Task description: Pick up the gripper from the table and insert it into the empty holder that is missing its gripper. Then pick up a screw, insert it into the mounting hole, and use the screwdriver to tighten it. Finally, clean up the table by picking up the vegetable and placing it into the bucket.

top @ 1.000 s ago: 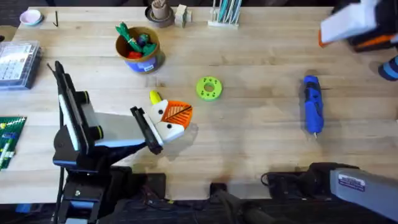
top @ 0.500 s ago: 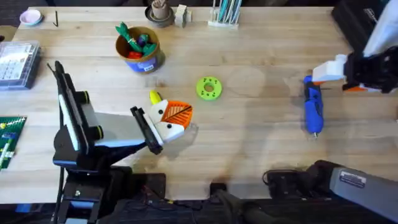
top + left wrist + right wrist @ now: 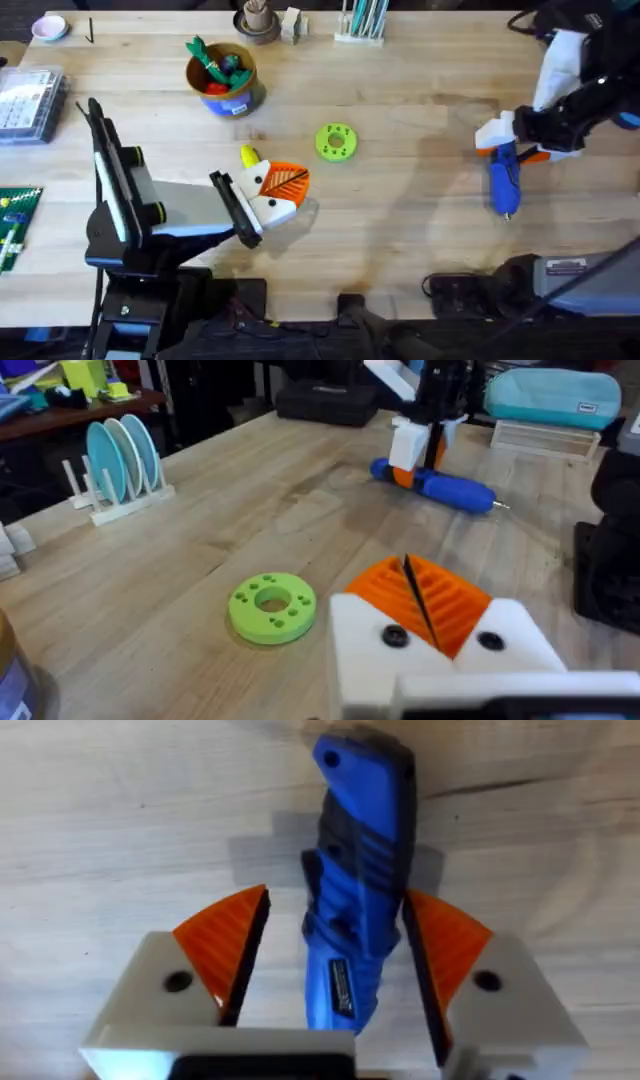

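Now my right jaws point(image 3: 335, 985) hang open astride the blue screwdriver point(image 3: 502, 170) lying on the counter point(image 3: 400, 240), not yet closed on it; the yellow vegetable point(image 3: 249, 156) lies outside the bucket point(image 3: 226, 80), so tightening and cleanup remain.

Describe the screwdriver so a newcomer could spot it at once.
Look at the right part of the wooden table, where the right gripper hangs, fingers open to either side of it. The screwdriver lies flat there: blue, chunky, with a thin silver tip, the lone blue tool on that side.
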Controlling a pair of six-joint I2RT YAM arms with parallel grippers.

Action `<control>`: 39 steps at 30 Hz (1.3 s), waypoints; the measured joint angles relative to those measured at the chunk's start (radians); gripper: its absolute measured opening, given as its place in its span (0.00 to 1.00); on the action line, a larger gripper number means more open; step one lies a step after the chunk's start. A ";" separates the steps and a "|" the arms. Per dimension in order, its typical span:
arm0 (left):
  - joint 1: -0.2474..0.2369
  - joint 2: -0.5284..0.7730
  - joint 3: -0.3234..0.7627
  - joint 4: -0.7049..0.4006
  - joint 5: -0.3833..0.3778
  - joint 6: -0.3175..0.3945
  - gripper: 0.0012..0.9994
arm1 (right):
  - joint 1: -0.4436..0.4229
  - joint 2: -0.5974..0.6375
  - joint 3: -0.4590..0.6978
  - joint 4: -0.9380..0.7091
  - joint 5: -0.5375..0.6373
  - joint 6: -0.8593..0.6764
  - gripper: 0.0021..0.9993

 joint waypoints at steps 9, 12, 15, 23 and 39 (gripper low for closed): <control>0.000 0.000 0.000 0.000 0.000 0.000 0.01 | -0.001 0.085 0.000 0.038 0.013 -0.003 0.85; 0.000 0.000 0.000 0.000 0.000 0.000 0.01 | -0.001 0.085 0.000 0.050 0.014 -0.003 0.85; 0.000 0.000 0.000 0.000 0.000 0.000 0.01 | -0.001 0.085 0.000 0.052 0.014 -0.003 0.86; 0.000 0.000 0.000 0.000 0.000 0.000 0.01 | -0.001 0.085 0.000 0.101 0.014 0.000 0.82; 0.000 0.000 0.000 0.000 0.000 0.000 0.01 | -0.003 0.095 0.000 0.108 0.028 -0.001 0.02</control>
